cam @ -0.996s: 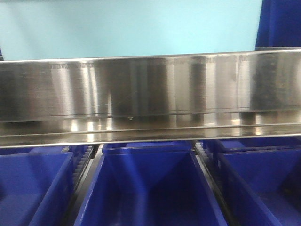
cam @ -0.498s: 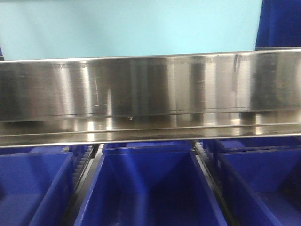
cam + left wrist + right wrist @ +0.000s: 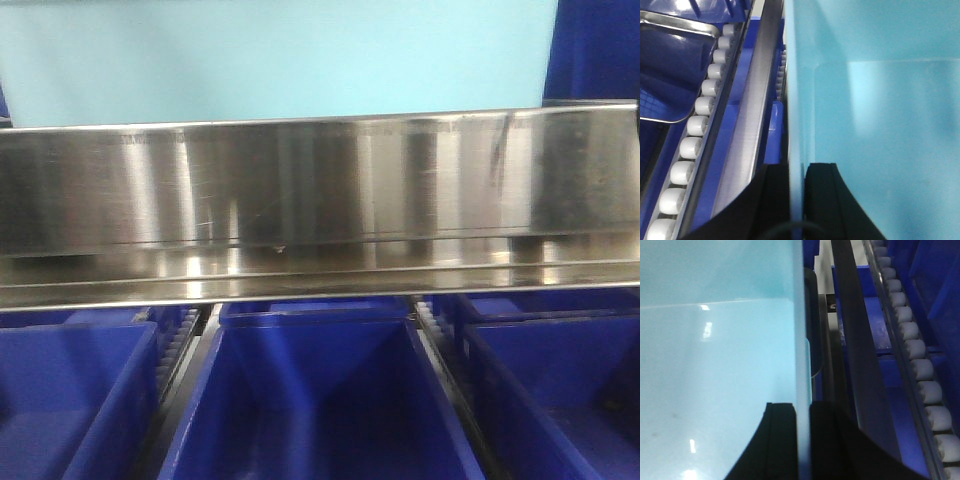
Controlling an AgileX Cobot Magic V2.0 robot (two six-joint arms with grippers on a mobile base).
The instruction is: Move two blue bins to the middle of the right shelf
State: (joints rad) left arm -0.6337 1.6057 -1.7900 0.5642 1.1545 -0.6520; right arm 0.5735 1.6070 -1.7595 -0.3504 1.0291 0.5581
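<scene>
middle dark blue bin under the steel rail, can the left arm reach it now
Probably not: the left pincer is shut on the wall of the pale turquoise plastic bin, and the brushed steel rail crosses above the dark blue bin.

The upper bin [image 3: 280, 60] sits above and behind the shelf rail [image 3: 320, 200]. Below the rail stand the left bin [image 3: 60, 400], middle bin [image 3: 320, 400] and right bin [image 3: 560, 390], side by side. The left gripper [image 3: 797, 170] straddles the upper bin's left wall and the right gripper [image 3: 802, 410] its right wall, each with one finger inside and one outside. The left roller track [image 3: 695, 125] runs outside the left wall, with a tray [image 3: 670, 65] beyond it. The right roller track [image 3: 915, 355] runs outside the right wall.
</scene>
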